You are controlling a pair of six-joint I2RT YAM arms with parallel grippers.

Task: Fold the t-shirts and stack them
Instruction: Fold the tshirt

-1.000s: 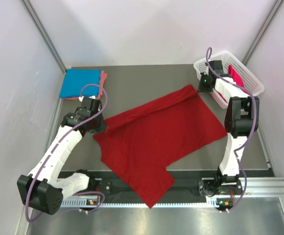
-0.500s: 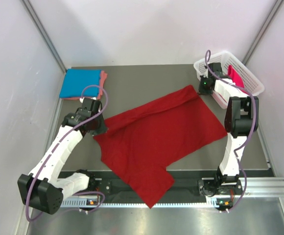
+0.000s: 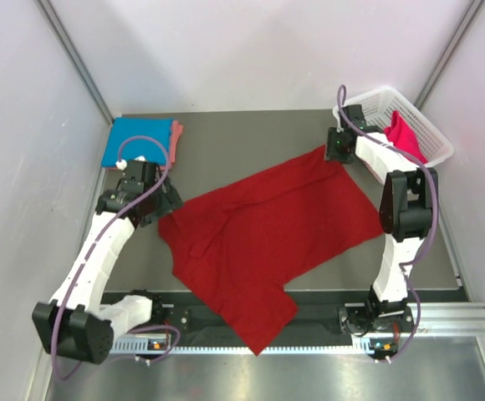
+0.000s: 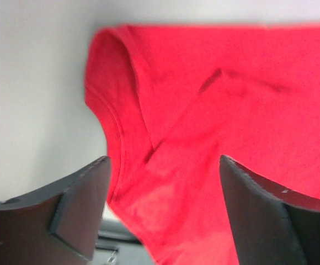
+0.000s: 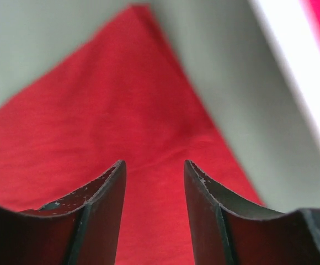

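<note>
The dark red t-shirt [image 3: 268, 230] lies spread across the middle of the table, one part hanging over the near edge. My left gripper [image 3: 164, 205] hovers over the shirt's left edge, and in the left wrist view it [image 4: 164, 161] stands wide open above the red cloth [image 4: 232, 99] with nothing between its fingers. My right gripper [image 3: 336, 151] is over the shirt's far right corner. The right wrist view shows it [image 5: 153, 165] open above the cloth [image 5: 94, 110]. A folded bright blue t-shirt [image 3: 136, 140] lies on a salmon pink one [image 3: 176, 134] at the far left. A hot pink t-shirt [image 3: 405, 138] sits in the basket.
The white lattice basket [image 3: 390, 102] stands at the far right corner, close to my right gripper; its rim [image 5: 292, 72] shows in the right wrist view. Side walls close in on the left and right of the table [image 3: 251, 134].
Both grippers have gone from shut to open and let go of the dark red t-shirt. The left gripper has moved back toward the far left. The right one has shifted slightly left.
</note>
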